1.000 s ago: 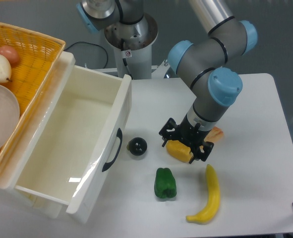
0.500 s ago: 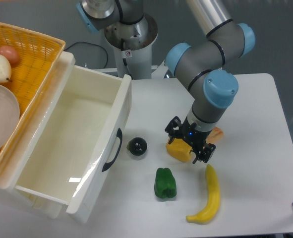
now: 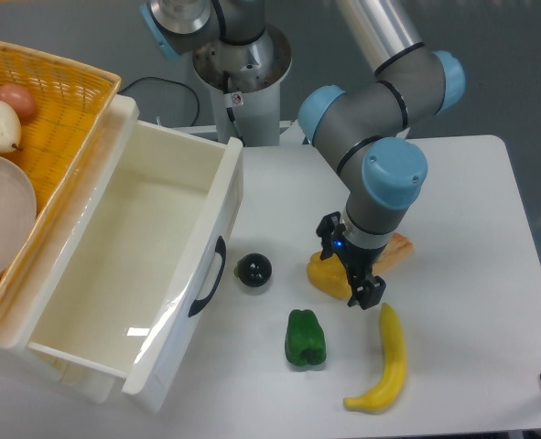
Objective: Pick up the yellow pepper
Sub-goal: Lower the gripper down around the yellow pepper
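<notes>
Gripper is seen open above the yellow pepper on the table, beside the banana.

A single fixed camera looks steeply down on the white table from its front edge, facing the robot base at the far side (no second view shares the scene). It sits fairly near; the drawer fills the frame left of the base.

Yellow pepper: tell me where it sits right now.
The yellow pepper lies on the white table near its middle, directly under the gripper, right of the black ball, above the green pepper.
</notes>
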You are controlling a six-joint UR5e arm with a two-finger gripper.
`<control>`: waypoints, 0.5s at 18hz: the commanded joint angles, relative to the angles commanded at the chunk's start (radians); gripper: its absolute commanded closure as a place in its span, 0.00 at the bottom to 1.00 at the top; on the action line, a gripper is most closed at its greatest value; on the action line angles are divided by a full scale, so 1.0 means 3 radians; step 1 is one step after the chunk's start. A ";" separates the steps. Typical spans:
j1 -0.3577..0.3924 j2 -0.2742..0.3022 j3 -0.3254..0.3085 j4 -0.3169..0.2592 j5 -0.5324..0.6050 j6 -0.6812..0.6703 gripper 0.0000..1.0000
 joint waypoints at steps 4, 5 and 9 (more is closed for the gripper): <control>-0.0005 -0.0036 -0.0066 0.0112 0.0056 0.0287 0.00; -0.0005 -0.0061 -0.0117 0.0178 0.0056 0.0308 0.00; 0.0005 -0.0153 -0.0271 0.0297 0.0061 0.0502 0.00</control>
